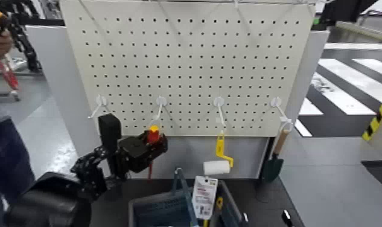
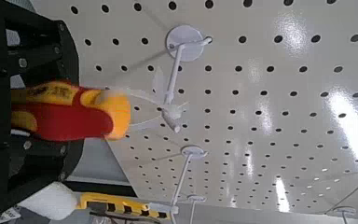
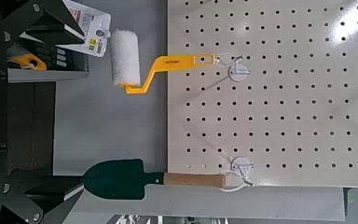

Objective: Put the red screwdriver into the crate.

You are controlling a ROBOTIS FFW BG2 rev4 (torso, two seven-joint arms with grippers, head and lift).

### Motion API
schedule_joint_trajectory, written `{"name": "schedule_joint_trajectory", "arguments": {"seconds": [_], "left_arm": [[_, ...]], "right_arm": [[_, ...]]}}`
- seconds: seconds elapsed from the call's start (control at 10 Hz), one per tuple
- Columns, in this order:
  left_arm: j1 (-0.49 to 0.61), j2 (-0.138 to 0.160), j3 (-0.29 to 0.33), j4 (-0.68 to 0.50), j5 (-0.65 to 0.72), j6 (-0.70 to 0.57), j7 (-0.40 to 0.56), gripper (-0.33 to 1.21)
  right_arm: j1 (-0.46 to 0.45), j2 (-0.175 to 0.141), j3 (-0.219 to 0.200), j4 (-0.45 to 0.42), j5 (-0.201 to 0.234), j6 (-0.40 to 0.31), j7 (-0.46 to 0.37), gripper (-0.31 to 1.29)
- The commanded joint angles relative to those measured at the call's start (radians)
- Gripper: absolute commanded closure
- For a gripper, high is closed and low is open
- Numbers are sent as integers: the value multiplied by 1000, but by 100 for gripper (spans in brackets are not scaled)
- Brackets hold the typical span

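The left gripper (image 1: 146, 147) is clamped on the red screwdriver (image 1: 152, 136), holding it upright just below the second of 4 white hooks (image 1: 160, 107) on the pegboard (image 1: 193, 60), yellow cap up. The crate (image 1: 169, 208) sits lower on the dark tabletop (image 1: 271, 202). A yellow paint roller (image 1: 219, 158) and green trowel (image 1: 273, 160) hang to the right. The right gripper (image 3: 9, 121) is open.
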Motion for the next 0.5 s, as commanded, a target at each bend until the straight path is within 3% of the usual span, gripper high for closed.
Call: {"name": "schedule_joint_trajectory", "arguments": {"seconds": [0.1,0.5], "left_arm": [[20,-4,15,-25,2,9,-3,119],[62,-15,43,-115,0,38,2,119]], "right_arm": [[0,0,0,0,0,1,0,19],[-2,0,0,0,-2,7,0,19]]}}
